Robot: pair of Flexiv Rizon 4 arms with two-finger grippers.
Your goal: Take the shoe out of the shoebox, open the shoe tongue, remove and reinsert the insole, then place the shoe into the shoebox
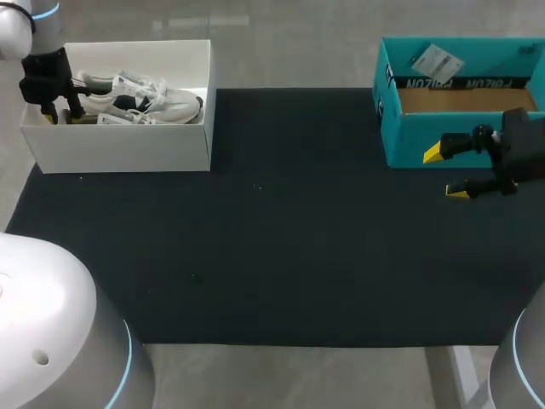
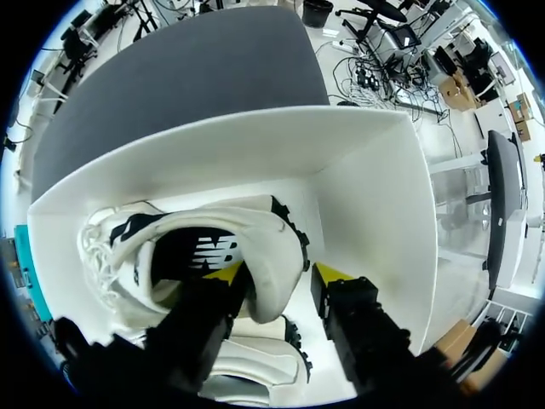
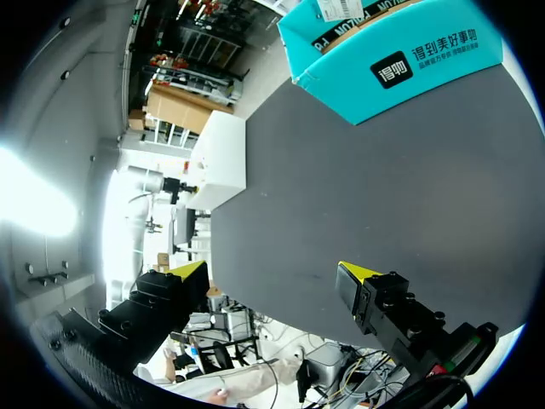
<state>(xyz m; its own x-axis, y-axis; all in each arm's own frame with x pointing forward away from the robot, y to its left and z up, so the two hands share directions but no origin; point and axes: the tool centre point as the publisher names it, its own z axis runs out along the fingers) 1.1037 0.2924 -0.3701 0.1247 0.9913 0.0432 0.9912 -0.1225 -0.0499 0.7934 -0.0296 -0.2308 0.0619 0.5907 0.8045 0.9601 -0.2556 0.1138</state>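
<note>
Left pincer [image 2: 277, 277], fingers apart, straddles the heel of the white, black-logoed shoe [image 2: 255, 247] in the white shoebox [image 2: 375, 196]. Right pincer [image 1: 444, 173] gapes beside the teal, white-lettered box [image 1: 409, 141].

Arm shells are finished in glossy white-grey, all rounded. The left arm [image 1: 43, 324] shows as a large dome at the black mat's [image 1: 272, 239] near-left corner, with a smaller link past the mat's far-left corner. The right arm [image 1: 528, 366] shows as a curved shell at the mat's near-right corner. Each joint is edged with a thin light-blue ring. One small round hole is seen on the near-left dome. Left gripper [image 2: 281, 274] and right gripper [image 3: 272, 271] are built alike: matte black blocky bodies, two boxy black fingers each, capped with wedge-shaped bright yellow tips. Recessed round screw heads are visible on the right gripper's finger blocks.
</note>
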